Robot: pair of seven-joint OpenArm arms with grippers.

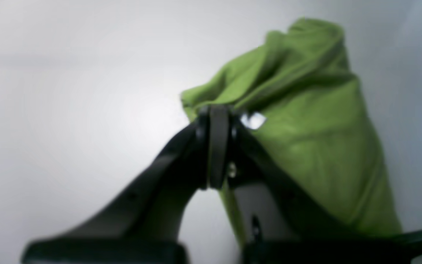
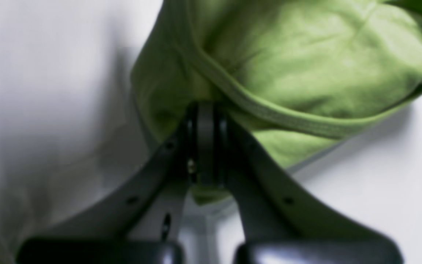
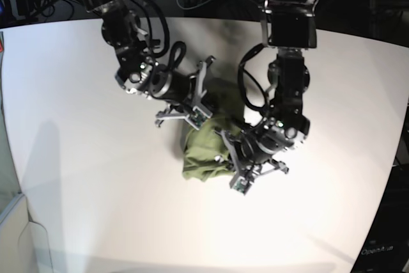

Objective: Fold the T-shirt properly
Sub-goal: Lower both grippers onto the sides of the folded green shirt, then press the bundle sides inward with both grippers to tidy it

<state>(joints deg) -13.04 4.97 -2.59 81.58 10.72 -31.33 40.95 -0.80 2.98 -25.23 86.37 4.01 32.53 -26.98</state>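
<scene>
1. Folding step in hand, judged: the T-shirt (image 3: 203, 151) is bunched into a lump and must be opened out before any fold can be made. Best done by drawing the two gripped points apart, evenly and low over the desk (image 3: 77, 158), until the cloth lies flat. Uneven pull would likely twist it further.

2. Item, right pincer (image 3: 192, 108); left of the garment in the base view. State: clenched, jaws pressed together. In the right wrist view the right pincer (image 2: 206, 121) bites the cloth just beside a stitched hem band, with a scrap of green showing below the jaws. Holding: the T-shirt (image 2: 306, 66).

3. Item, the T-shirt. Plain green, soft, creased, no print seen. Location: about the middle of the desk, well away from every edge and corner, heaped between the two arms. Which part is hem, sleeve or collar cannot be told from the base view.

4. Item, left pincer (image 3: 235, 158); right of the garment in the base view. State: clenched. In the left wrist view the left pincer (image 1: 216, 117) nips a folded edge of the T-shirt (image 1: 306, 128), the cloth rising beyond it in a draped bundle. A small white patch sits beside the jaws; too blurred to name.
</scene>
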